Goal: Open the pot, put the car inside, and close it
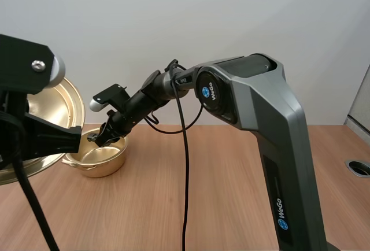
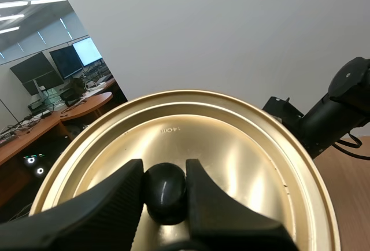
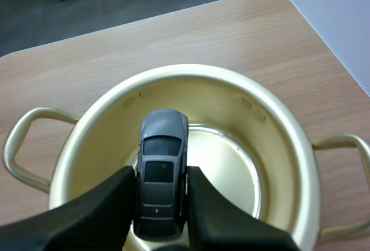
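Note:
The gold pot (image 1: 98,161) stands open on the table at the left; its rim (image 3: 231,77) and two loop handles show under my right gripper. My right gripper (image 1: 103,137) reaches down into the pot's mouth and is shut on a small dark grey toy car (image 3: 161,170), which hangs nose-first over the pot's shiny bottom. My left gripper (image 2: 165,190) is shut on the black knob (image 2: 166,188) of the gold lid (image 2: 231,158). The lid (image 1: 55,106) is held up and tilted, to the left of the pot.
The wooden table (image 1: 191,193) stretches wide to the right of the pot, with a round cable hole (image 1: 359,167) at its far right edge. My right arm's grey base (image 1: 272,147) rises in the middle right.

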